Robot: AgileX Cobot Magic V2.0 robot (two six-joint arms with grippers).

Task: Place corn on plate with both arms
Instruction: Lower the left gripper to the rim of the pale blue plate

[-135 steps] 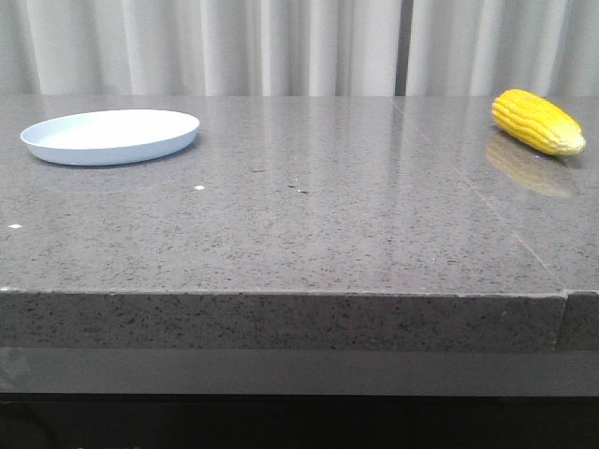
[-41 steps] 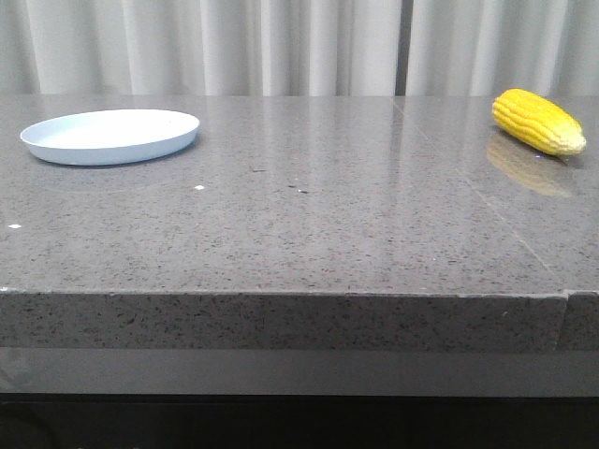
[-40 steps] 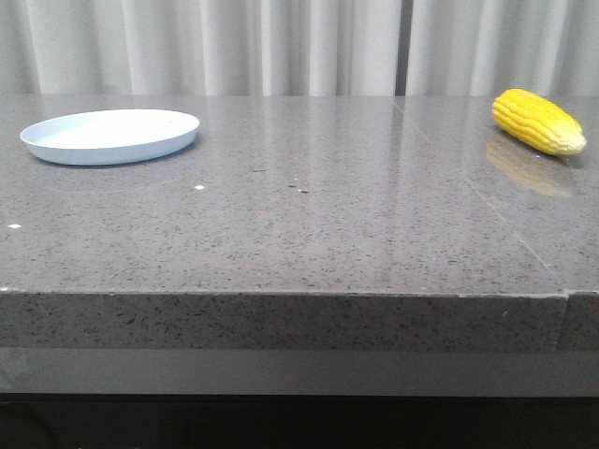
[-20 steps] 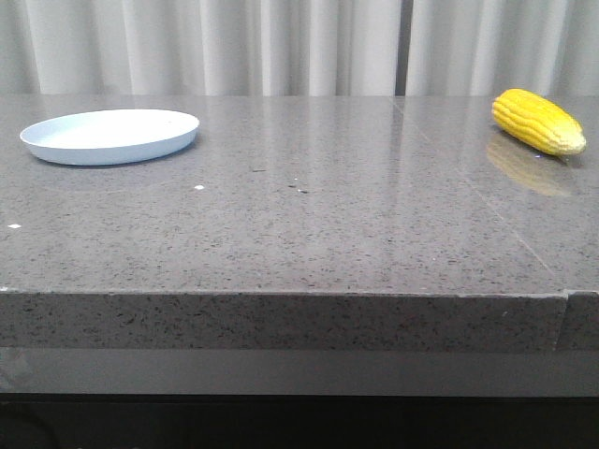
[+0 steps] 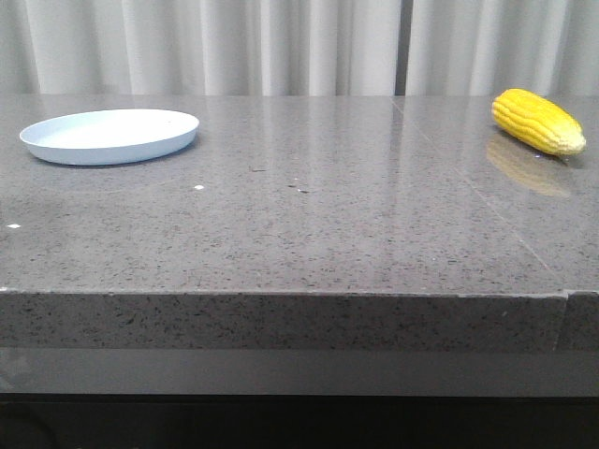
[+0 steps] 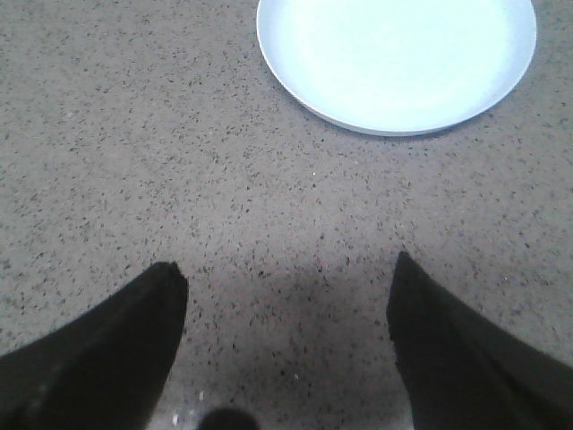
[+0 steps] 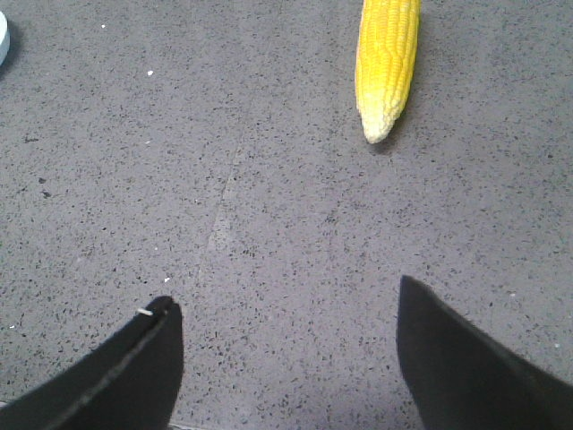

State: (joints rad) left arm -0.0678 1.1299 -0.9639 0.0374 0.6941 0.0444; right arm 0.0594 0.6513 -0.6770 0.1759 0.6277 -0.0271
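Note:
The yellow corn [image 5: 538,122] lies on the dark stone table at the far right, paler tip pointing right. The pale blue-white plate [image 5: 110,136] sits at the far left and holds nothing. Neither gripper shows in the front view. In the left wrist view my left gripper [image 6: 286,273] is open and empty above bare table, with the plate [image 6: 397,55] ahead of it. In the right wrist view my right gripper [image 7: 286,300] is open and empty, with the corn [image 7: 388,63] ahead and a little to the right of it, its tip toward the gripper.
The grey speckled table [image 5: 299,224] spans the whole view, its front edge [image 5: 281,295] running across the lower part. A seam [image 5: 487,201] crosses the top on the right. Pale curtains [image 5: 281,47] hang behind. A few white specks [image 5: 198,188] dot the surface.

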